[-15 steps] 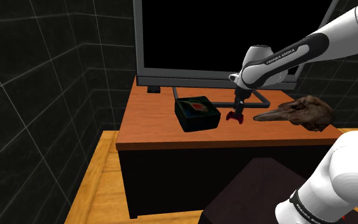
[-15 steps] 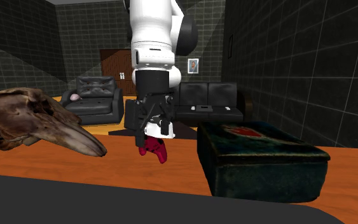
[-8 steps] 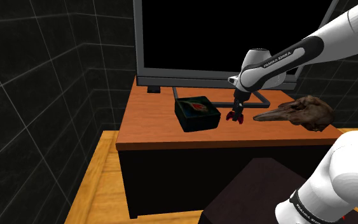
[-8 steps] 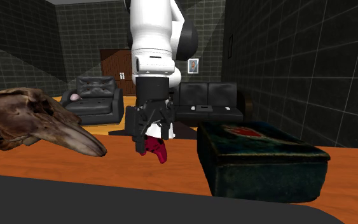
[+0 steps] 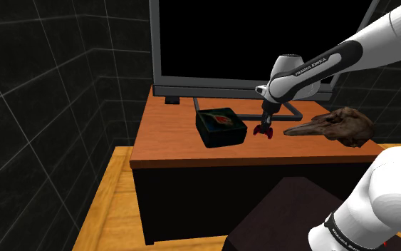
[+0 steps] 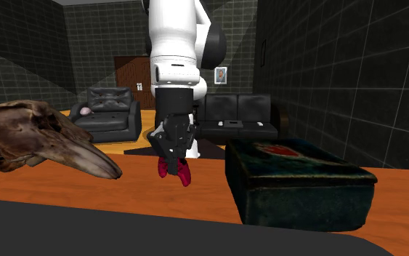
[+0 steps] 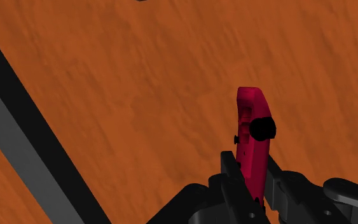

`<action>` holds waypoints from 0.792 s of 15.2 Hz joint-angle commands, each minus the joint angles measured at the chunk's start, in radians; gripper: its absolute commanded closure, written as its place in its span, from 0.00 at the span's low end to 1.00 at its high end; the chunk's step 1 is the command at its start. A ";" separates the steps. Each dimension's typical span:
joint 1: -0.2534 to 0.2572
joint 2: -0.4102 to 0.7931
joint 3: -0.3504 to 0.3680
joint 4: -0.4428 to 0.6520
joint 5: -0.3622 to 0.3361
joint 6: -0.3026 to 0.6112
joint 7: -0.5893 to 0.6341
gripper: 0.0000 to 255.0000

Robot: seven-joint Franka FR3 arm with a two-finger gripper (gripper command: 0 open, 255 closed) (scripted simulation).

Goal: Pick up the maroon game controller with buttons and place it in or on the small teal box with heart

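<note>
Your gripper (image 7: 250, 177) clasps the controller (image 7: 251, 137) over the desk (image 5: 177, 139), near the box (image 5: 216, 135) — likely the grasp step. Next, raise it above the box's rim — then release.

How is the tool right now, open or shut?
Shut on the controller: the tool's two black fingers clasp its red body between them.

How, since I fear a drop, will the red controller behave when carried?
Probably stiff: the controller juts straight from the tool without sagging. It may pivot, as the tool pinches only its middle. Likely light, being small beside the box.
</note>
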 commanded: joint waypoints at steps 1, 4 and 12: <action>0.000 0.000 0.000 0.000 0.000 0.000 0.000 1.00; 0.000 0.000 0.000 0.000 0.000 0.001 0.000 1.00; -0.008 -0.081 0.017 0.047 -0.025 -0.124 0.020 1.00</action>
